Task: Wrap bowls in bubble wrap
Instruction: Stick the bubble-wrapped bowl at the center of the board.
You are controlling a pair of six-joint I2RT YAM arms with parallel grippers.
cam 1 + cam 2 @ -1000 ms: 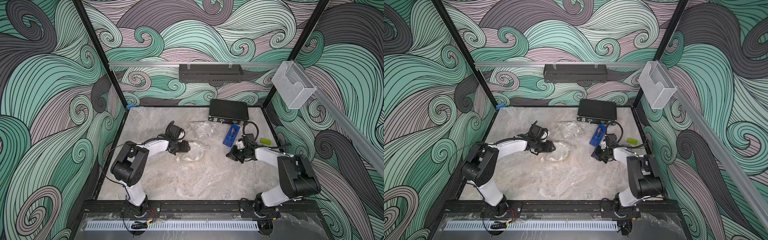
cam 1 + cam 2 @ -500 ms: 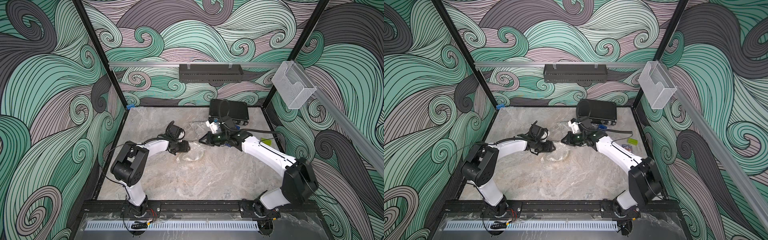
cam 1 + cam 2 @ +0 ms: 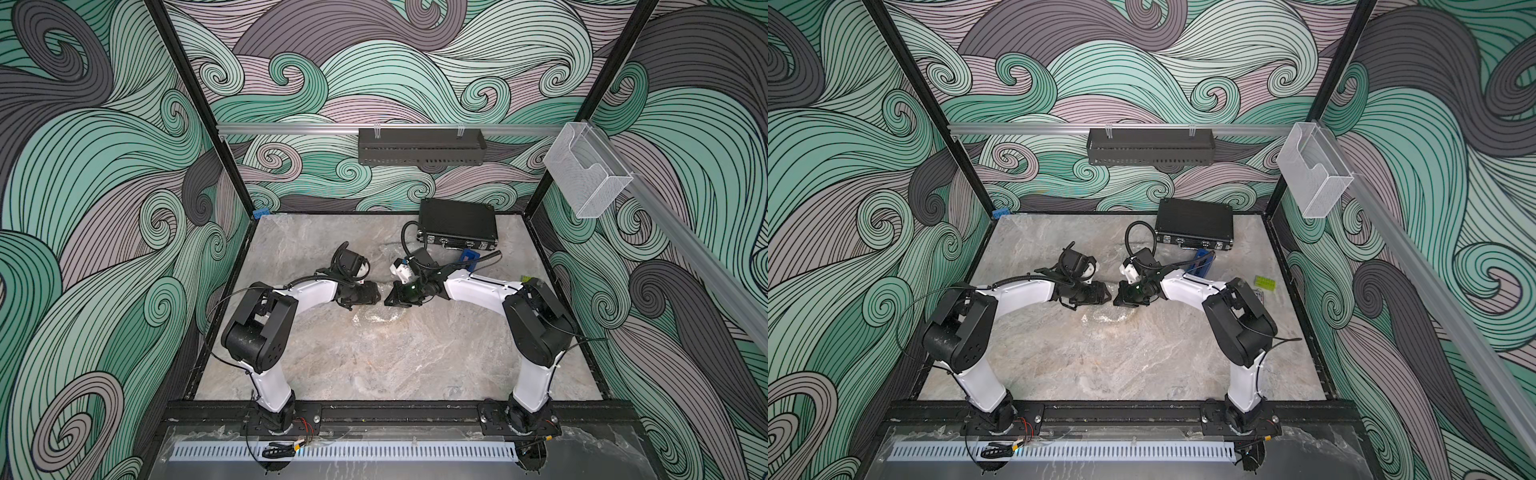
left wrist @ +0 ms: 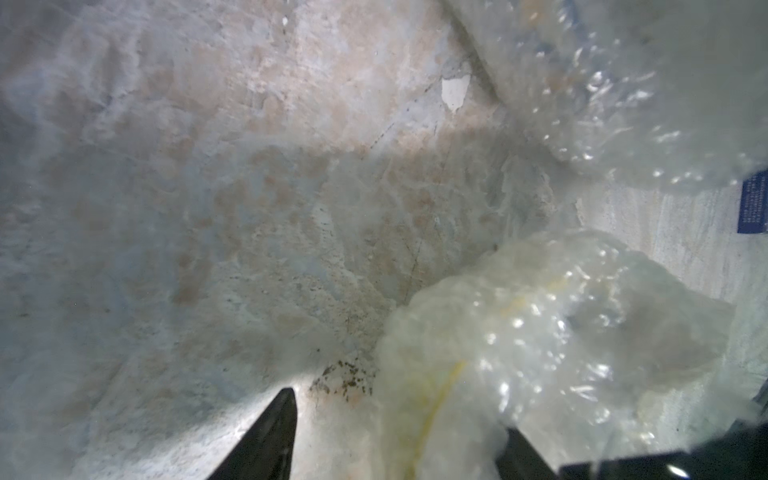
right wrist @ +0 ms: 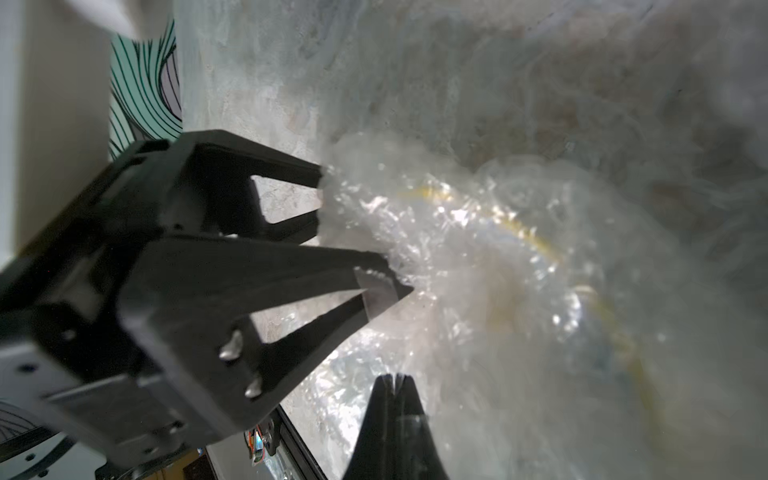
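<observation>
Nearest the front rail, the bench (image 3: 374,365) carried nothing but the two arm mounts. At mid-bench both arms converged on one crumpled bundle of bubble wrap (image 3: 380,318), which lay on the surface just in front of the two tools. A yellow rim line showed through the film in the right wrist view, so a bowl (image 5: 528,237) sat inside. Its pattern could not be read, and the covering looked loose and unsealed.

The left tool (image 3: 374,296) was spread, its fingers (image 5: 332,266) set about the bundle's edge. In the left wrist view one finger lay against the wrap and the other stood clear over bare bench. This was judged a bracing position rather than a clamp, placed to stop the bundle sliding while the opposite arm worked. The right tool (image 5: 395,380) was pressed together, tips over the wrap on the far side of the bundle. Whether a fold of film was caught between them could not be told. Judged step: tucking the loose edge over the bowl.

Farther back lay a second bundle (image 4: 623,83) of the same wrap, with a bowl's blue and orange showing through it. Beyond stood a blue box (image 3: 469,258) and, against the rear wall, a black case (image 3: 457,222).
</observation>
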